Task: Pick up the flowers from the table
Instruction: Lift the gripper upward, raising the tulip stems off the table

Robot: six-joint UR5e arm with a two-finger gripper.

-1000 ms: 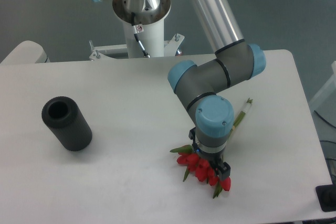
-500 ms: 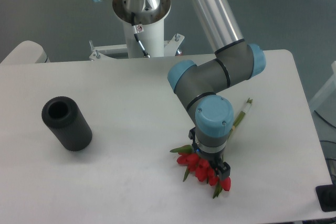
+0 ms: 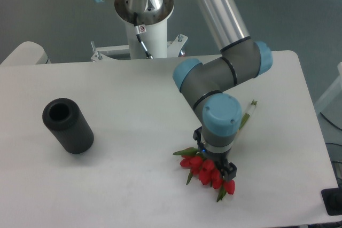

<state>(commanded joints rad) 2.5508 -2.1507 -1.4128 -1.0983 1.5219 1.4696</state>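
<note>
The table (image 3: 133,94) looks smooth and matt white, the black cylinder (image 3: 68,125) matt, the flowers (image 3: 206,173) glossy red.

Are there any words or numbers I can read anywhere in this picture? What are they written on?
No words or numbers can be read.
A small red and white sticker sits on the robot's white base column, but it is too small and blurred to read.
The black cylinder, flowers and table carry no writing.
</note>
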